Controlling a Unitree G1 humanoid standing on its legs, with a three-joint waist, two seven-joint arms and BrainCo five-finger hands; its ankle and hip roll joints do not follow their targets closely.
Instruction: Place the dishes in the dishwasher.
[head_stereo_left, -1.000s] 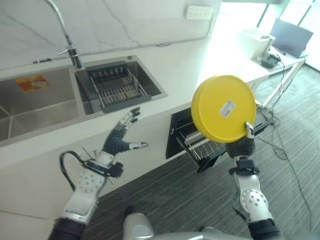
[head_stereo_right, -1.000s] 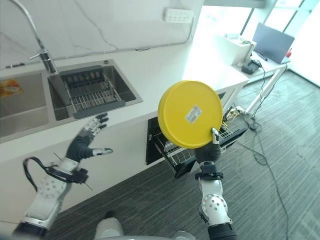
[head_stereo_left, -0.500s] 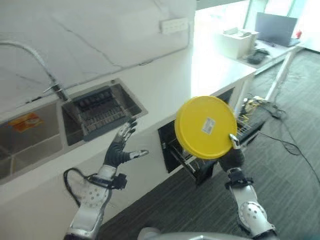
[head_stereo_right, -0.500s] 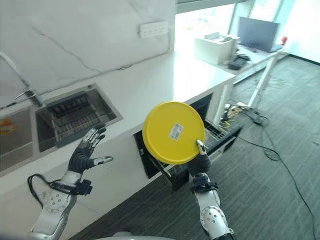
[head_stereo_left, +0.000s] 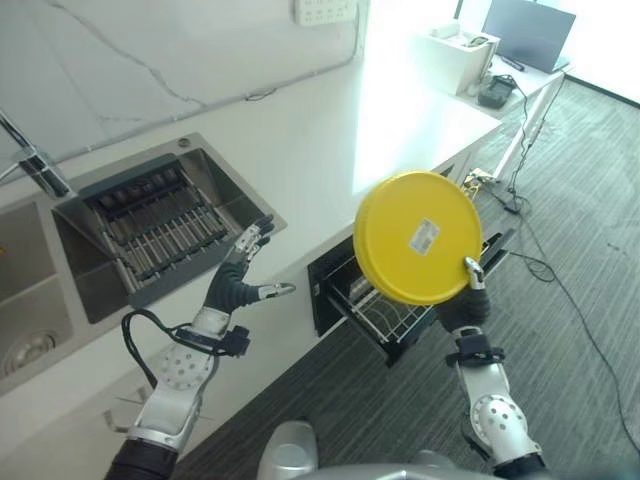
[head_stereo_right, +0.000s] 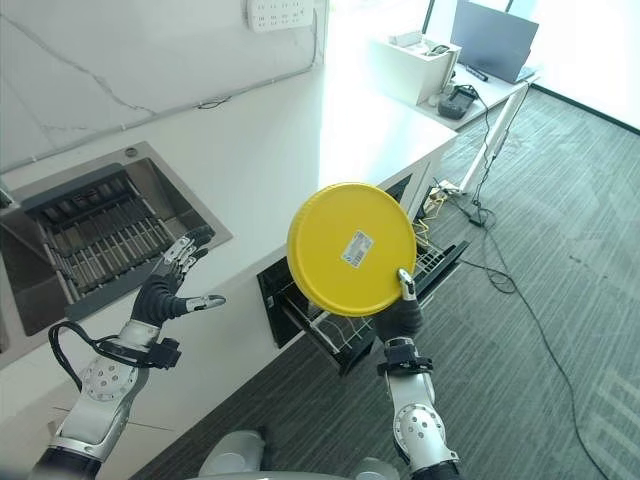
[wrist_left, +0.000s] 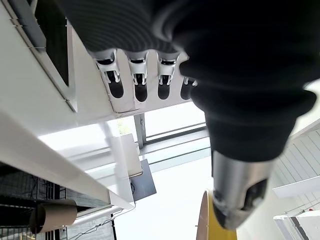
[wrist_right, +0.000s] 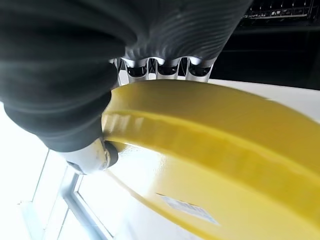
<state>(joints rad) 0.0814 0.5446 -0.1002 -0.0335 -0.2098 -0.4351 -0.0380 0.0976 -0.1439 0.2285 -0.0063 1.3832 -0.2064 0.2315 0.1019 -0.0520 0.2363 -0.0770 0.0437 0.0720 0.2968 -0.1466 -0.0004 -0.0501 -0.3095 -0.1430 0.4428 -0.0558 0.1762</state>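
Observation:
A round yellow plate (head_stereo_left: 418, 237) with a small white sticker on its underside stands on edge in the air, gripped at its lower rim by my right hand (head_stereo_left: 466, 303). In the right wrist view the thumb (wrist_right: 95, 155) and fingers pinch the yellow plate (wrist_right: 210, 150). Behind and below the plate, the dishwasher (head_stereo_left: 345, 290) under the counter is open, its wire rack (head_stereo_left: 395, 312) pulled out. My left hand (head_stereo_left: 238, 282) hovers open by the counter's front edge, near the sink, fingers spread and holding nothing.
A sink basin with a dark dish rack (head_stereo_left: 160, 225) sits in the white counter (head_stereo_left: 330, 140). A desk with a laptop (head_stereo_left: 525, 30) and a white box (head_stereo_left: 450, 45) stands at the far right. Cables (head_stereo_left: 560, 280) trail over the grey carpet.
The camera has shifted, so the whole scene has moved in view. The plate stays in my right hand, upright before the dishwasher. The left hand keeps its open pose.

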